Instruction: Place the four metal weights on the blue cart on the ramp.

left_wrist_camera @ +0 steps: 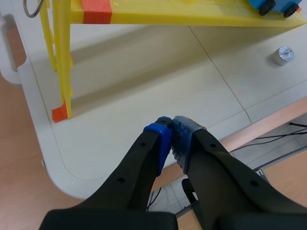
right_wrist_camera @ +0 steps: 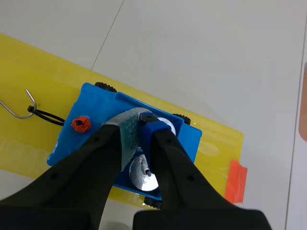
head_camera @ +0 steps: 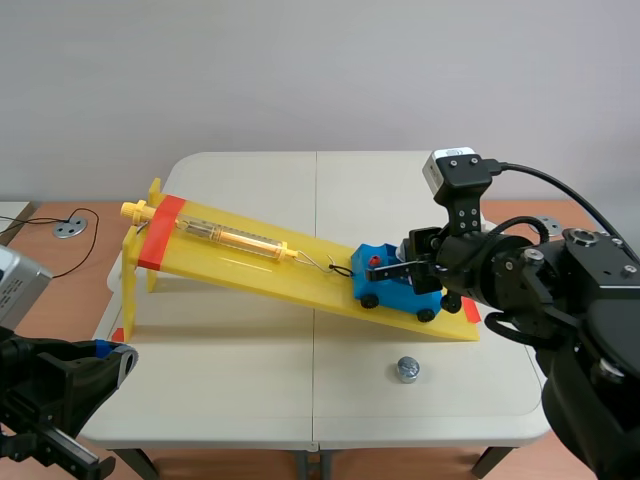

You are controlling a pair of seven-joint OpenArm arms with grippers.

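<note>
The right tool (right_wrist_camera: 139, 120) hangs over the blue cart (head_camera: 392, 290), which sits low on the yellow plastic ramp (head_camera: 260, 268); it is clenched on the thin top of a weight in the cart. Two shiny round weights (right_wrist_camera: 143, 173) sit in the cart. A third weight (head_camera: 407, 369) lies on the pale bench (head_camera: 250, 390) near the ramp's right end. The left tool (left_wrist_camera: 171, 125), also clenched, hovers at the bench's near left edge.

- Left arm (head_camera: 50, 395) sits low, left gripper (left_wrist_camera: 171, 127) closed, pads pressed together.
- Right arm (head_camera: 560, 290) stretches inward, right gripper (right_wrist_camera: 140, 120) angled down, fingers closed together.
</note>
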